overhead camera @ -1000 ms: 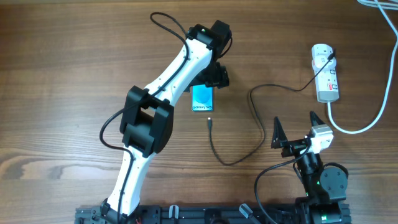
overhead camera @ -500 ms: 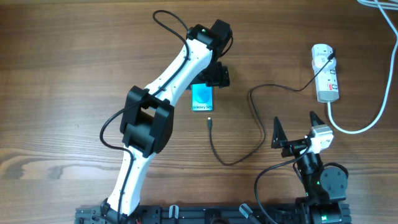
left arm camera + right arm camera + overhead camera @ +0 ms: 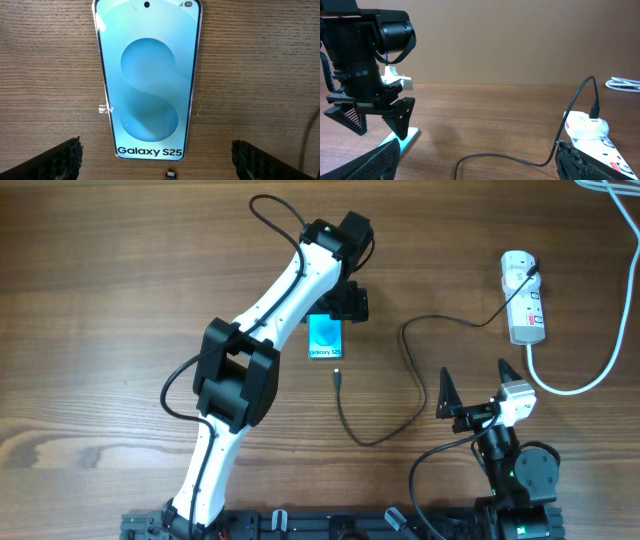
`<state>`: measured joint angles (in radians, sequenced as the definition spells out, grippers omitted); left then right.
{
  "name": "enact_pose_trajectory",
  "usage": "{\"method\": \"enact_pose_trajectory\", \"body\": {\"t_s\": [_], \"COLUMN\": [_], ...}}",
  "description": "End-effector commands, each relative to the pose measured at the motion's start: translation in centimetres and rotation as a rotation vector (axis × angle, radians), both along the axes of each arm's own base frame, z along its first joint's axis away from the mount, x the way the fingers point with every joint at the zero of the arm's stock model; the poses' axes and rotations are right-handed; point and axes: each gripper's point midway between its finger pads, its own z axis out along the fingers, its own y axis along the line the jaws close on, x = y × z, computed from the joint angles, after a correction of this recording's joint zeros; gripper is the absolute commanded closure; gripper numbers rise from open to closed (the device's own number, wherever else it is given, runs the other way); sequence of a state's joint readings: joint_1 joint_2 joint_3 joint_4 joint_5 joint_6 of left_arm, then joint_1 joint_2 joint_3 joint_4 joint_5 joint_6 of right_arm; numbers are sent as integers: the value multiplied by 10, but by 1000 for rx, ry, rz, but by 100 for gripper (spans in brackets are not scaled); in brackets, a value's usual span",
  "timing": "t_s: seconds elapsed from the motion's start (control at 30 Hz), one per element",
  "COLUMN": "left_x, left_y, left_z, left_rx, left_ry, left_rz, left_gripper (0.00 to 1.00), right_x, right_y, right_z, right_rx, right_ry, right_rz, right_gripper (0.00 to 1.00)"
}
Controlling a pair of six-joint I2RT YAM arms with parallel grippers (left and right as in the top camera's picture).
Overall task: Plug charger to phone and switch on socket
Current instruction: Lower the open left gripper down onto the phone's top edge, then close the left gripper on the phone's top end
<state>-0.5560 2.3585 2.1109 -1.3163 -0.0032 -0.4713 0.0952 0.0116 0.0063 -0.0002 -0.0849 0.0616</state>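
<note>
The phone (image 3: 148, 80) lies flat, screen up, on the desk (image 3: 45, 75), centred in the gap between the wide-open left fingers (image 3: 62, 159), which touch neither side of it, the charger (image 3: 338, 376) tip just off its text end, and the right fingers (image 3: 445, 393), spread and empty, well apart.

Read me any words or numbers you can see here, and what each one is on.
"Galaxy S25": near one end of the flat turquoise-screened phone.
"100": small badge at the screen's other end.
Red and black markings on the white plastic power strip: too small to read.
</note>
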Motion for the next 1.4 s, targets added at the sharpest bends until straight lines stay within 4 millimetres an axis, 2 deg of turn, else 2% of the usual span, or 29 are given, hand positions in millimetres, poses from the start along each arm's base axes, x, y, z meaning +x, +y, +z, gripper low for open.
{"method": "enact_pose_trajectory", "body": {"t_s": [0.0,0.23,0.5,0.67,0.97,1.2,1.37], "left_x": [4,3,3,8,-1,1,5], "left_y": [2,7,3,7,12,0,-2], "left_z": [-2,-2,-2,-13,-30,-31,-31], "left_rx": [14,18,-2,-9,-3,-66,-69], "left_ry": [-10,4,8,0,35,35,19], "left_rz": [-16,-8,-4,9,38,35,34], "left_gripper": [0,0,0,0,0,0,0], "right_x": [0,0,0,0,0,0,0], "right_y": [-2,-2,-2,-2,-2,-2,-2], "right_z": [2,2,2,2,2,2,2], "right_rx": [-8,-8,-8,-8,-8,-8,-8], "right_ry": [-11,-11,-11,-11,-11,-11,-11], "right_rz": [-10,-10,-10,-10,-11,-10,-10], "right_gripper": [0,0,0,0,0,0,0]}}
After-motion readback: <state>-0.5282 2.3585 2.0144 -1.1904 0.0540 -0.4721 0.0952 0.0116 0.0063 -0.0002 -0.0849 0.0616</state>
